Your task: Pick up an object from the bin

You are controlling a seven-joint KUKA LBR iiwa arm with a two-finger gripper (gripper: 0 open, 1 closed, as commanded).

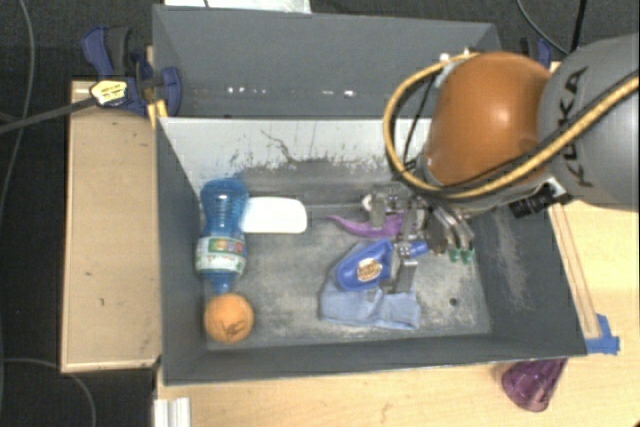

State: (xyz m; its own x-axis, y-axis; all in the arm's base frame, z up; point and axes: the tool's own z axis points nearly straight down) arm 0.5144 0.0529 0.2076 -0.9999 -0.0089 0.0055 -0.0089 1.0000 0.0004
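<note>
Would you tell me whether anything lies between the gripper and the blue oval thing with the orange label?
Nothing visible does. The gripper is at the right edge of the blue oval thing, which lies on a pale blue cloth; a purple piece lies farther back, not between them.

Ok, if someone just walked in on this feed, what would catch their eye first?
Probably the arm's big orange wrist cover at the right, with the gripper down over a blue pouch and purple piece right of the bin's middle. Then the blue bottle along the left wall, an orange ball at its near end.
</note>
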